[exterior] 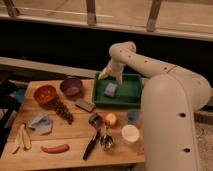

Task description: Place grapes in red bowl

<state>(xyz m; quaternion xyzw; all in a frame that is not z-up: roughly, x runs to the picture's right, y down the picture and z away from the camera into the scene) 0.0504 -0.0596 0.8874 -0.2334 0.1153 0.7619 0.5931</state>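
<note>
Wooden boards make up the table (72, 134), which stands before a dark wall with a pale railing running above it. In the single camera view, the table's left and near edges are in sight, while my own white arm covers the right side. The green tray (131, 91) sits at the far right corner and holds a grey-blue sponge (111, 89).

The most open wood is the strip between the sausage (55, 148) and the grapes (63, 111). The middle is crowded with a dark block (85, 105), a yellow-red fruit (111, 119), a black-handled utensil (91, 144), a white cup (130, 134) and a blue cup (132, 116).

The grapes lie on the wood just in front of the red bowl (45, 93), their upper end close to its near rim. The purple bowl (71, 86) sits just right of the red one. A crumpled grey cloth (40, 123) lies near the left edge.

My arm rises from the right, bends at a high elbow and drops down. My end effector (110, 79) hangs over the tray just above the sponge, fingers spread wide and holding nothing, well apart from the grapes.
</note>
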